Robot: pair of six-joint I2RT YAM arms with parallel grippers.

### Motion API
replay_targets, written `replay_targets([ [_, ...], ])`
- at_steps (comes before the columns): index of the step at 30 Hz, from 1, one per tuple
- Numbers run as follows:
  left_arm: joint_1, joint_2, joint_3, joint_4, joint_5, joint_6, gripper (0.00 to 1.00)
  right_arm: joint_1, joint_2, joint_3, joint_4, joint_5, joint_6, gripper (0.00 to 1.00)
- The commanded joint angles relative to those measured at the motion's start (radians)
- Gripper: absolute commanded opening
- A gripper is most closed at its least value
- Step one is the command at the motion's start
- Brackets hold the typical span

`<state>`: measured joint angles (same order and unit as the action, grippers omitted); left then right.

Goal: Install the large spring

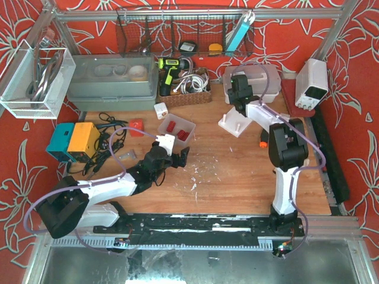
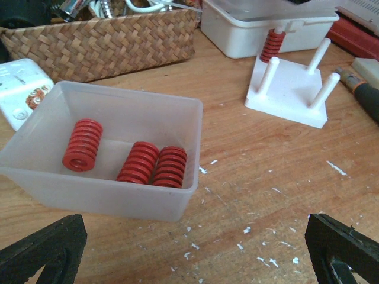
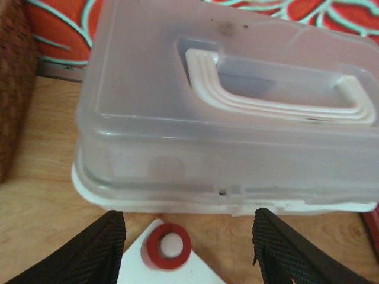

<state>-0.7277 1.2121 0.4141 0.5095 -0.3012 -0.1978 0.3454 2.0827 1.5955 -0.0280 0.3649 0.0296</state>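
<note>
The right arm (image 1: 278, 148) reaches to 1 o'clock of the table's centre. The right gripper (image 3: 188, 222) hangs over the white peg base (image 2: 290, 89) with its jaws parted and gripping nothing. The large spring (image 3: 151, 248) stands on the base's 11 o'clock peg as the left wrist view shows it. It stands below the 2 fingers (image 3: 109, 248), which are clear of it.

The step in hand looks like the let-go after seating. Done well, the gripper would rise straight up so that neither pad snags a coil and tips the base. The coil appears to sit low on the peg, though whether it is fully down cannot be told.

The left gripper (image 2: 192, 248) waits spread wide and empty at 6 o'clock of the clear bin (image 2: 106, 189), which holds 3 more red springs (image 2: 83, 145).

A red floral backdrop (image 1: 284, 29) and an aluminium frame (image 1: 177, 13) close in the cell. The wooden table (image 1: 237, 177) is scuffed and strewn with white chips (image 2: 249, 229). A lidded plastic case (image 3: 225, 136) stands at 12 o'clock of the base, and a woven basket (image 2: 106, 41) at 12 o'clock of the bin.
</note>
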Motion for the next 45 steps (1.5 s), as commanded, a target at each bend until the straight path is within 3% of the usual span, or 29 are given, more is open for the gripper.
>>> replay_targets([
  [1, -0.007, -0.037, 0.006, -0.018, -0.066, 0.003, 1.00, -0.005, -0.147, -0.030, -0.167, -0.066, 0.111, 0.62],
  [6, -0.005, -0.050, 0.030, -0.063, -0.112, -0.015, 1.00, -0.005, -0.337, -0.139, -0.357, -0.192, 0.241, 0.70],
  [10, 0.014, -0.003, 0.159, -0.255, -0.194, -0.115, 1.00, 0.000, -0.536, -0.300, -0.405, -0.263, 0.330, 0.85],
  [12, 0.035, 0.040, 0.227, -0.343, -0.161, -0.152, 1.00, 0.005, -0.638, -0.400, -0.387, -0.338, 0.375, 0.97],
  [15, 0.070, 0.106, 0.327, -0.452, -0.079, -0.172, 0.96, 0.023, -0.794, -0.554, -0.360, -0.414, 0.438, 0.99],
  [20, 0.132, 0.215, 0.483, -0.578, 0.010, -0.095, 0.76, 0.051, -0.999, -0.747, -0.315, -0.453, 0.477, 0.99],
  [24, 0.204, 0.307, 0.620, -0.677, 0.013, -0.019, 0.52, 0.064, -1.126, -0.861, -0.248, -0.431, 0.468, 0.99],
  [27, 0.231, 0.369, 0.698, -0.724, 0.009, 0.039, 0.43, 0.066, -1.182, -0.902, -0.231, -0.392, 0.466, 0.99],
  [37, 0.276, 0.627, 0.989, -0.942, 0.058, 0.133, 0.37, 0.114, -1.204, -0.946, -0.178, -0.356, 0.472, 0.98],
  [45, 0.298, 0.749, 1.102, -1.047, 0.035, 0.131, 0.36, 0.125, -1.203, -0.959, -0.164, -0.341, 0.470, 0.98],
])
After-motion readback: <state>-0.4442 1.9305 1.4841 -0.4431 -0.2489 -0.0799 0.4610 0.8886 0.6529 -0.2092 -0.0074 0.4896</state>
